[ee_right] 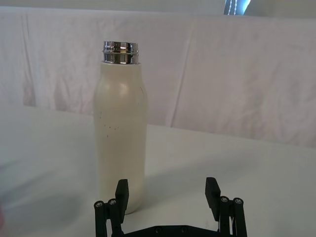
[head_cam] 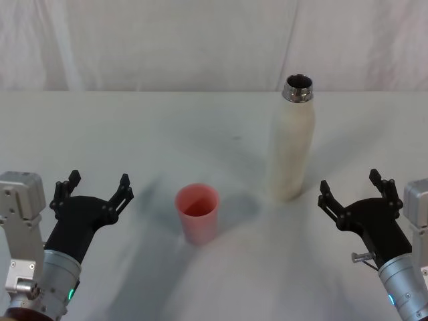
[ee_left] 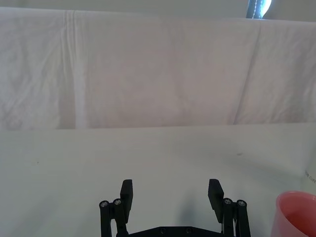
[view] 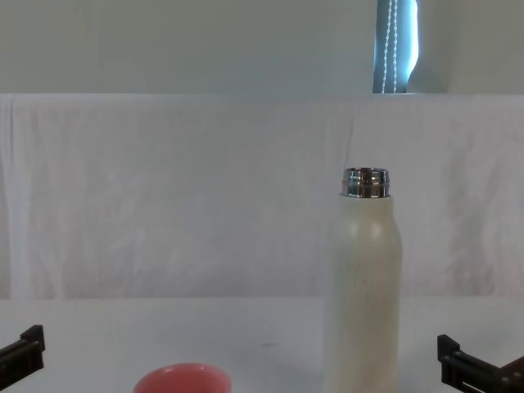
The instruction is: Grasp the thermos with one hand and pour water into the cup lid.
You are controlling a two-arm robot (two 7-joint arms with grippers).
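Right hand (head_cam: 353, 189), black and two-jawed, hangs with its jaws spread wide and empty, near the thermos (head_cam: 291, 147) on its right and a little nearer the robot, not touching it. In the head view the cream-white thermos stands upright on the white-draped tabletop (head_cam: 134, 127), its steel neck uncapped. The salmon-pink cup lid (head_cam: 196, 212) stands upright, mouth up, to the left of the thermos, apart from it. The left hand (head_cam: 97, 187), also spread and empty, sits farther left, beyond the cup lid.

From the left wrist view, the left hand (ee_left: 171, 193) shows its parted fingers over bare cloth, with the cup lid (ee_left: 296, 214) off to one side.

From the right wrist view, the right hand (ee_right: 167, 191) has its fingers parted; the thermos (ee_right: 120, 136) rises just beyond one of them, not between them.

From the chest view, the thermos (view: 363, 295) stands tall before a white cloth backdrop (view: 164, 196), the cup lid (view: 182, 380) low to its left.

By my judgement nothing is done yet: grasping, lifting and pouring all remain. Nothing blocks the way to the thermos; whether the cup lid holds water cannot be told.
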